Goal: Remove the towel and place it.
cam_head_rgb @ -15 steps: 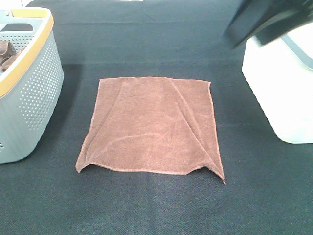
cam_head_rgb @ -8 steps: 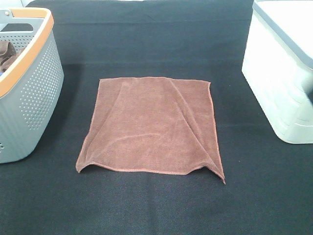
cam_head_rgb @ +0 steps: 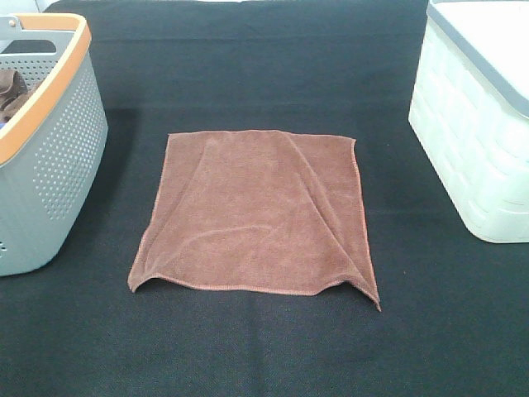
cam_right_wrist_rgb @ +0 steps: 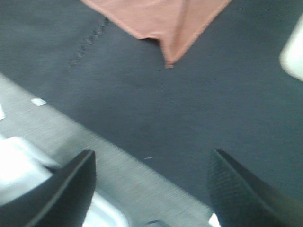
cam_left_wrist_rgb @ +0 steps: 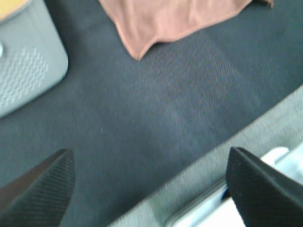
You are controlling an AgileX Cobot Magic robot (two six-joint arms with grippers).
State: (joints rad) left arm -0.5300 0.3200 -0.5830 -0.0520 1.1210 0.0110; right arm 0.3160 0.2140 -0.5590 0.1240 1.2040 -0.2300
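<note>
Towel (cam_head_rgb: 256, 213) lies flat mid worktop (cam_head_rgb: 264, 347), btwn grey basket (cam_head_rgb: 58, 157) & white bin (cam_head_rgb: 471, 149). My left hand (cam_left_wrist_rgb: 149, 189) & right hand (cam_right_wrist_rgb: 151, 189) both wide, empty, near worktop edge.

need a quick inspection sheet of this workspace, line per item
surface: black cloth-covered table, grey edge strip visible in wrist views
job's things: towel spread flat between the bins, near corners slightly lifted
clutter: grey perforated basket at left with brown fabric inside; white bin at right
grippers: left claw open, empty; right claw open, empty; both clear of the towel
cables: nothing seen
surroundings: nothing seen
</note>
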